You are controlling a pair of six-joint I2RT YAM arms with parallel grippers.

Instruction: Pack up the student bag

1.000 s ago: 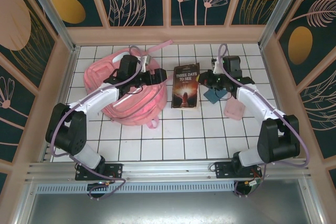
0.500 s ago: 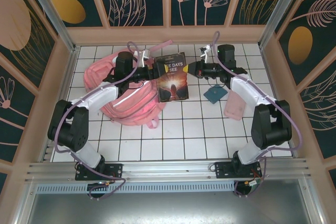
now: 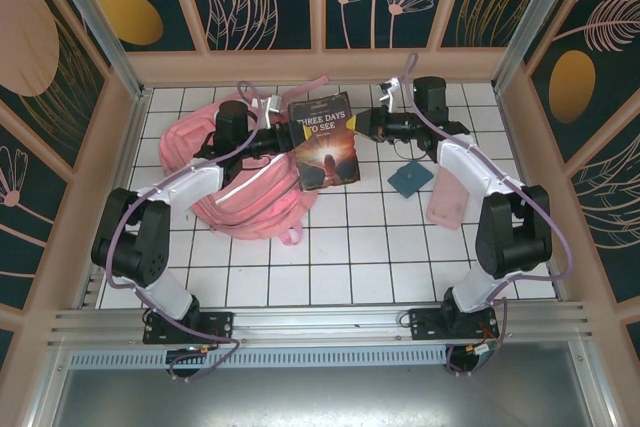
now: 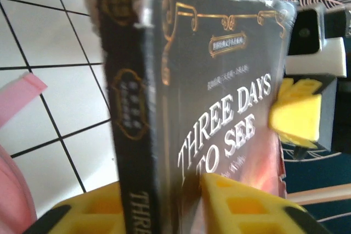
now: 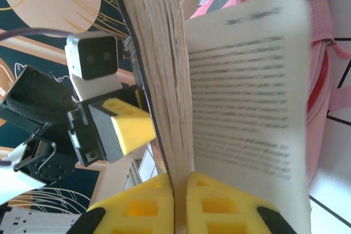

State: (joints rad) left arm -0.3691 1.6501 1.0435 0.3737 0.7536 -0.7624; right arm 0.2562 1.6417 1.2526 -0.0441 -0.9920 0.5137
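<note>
Clamping glossy paperback [image 3: 325,142]: left hand [image 4: 162,190] on spine, right hand [image 5: 178,182] on cream pages; soft pink student bag [image 3: 255,209] beside.

**Book between 2 grippers**

The dark paperback book [image 3: 325,142] is up off the white tiled worktop [image 3: 330,257] at rear centre, the left gripper [image 3: 287,135] at its left edge, the right gripper [image 3: 356,127] at its right. The soft pink fabric backpack [image 3: 265,202] lies left of it; a small teal square card [image 3: 410,179] and a flat pink pouch [image 3: 447,197] lie right.
</note>
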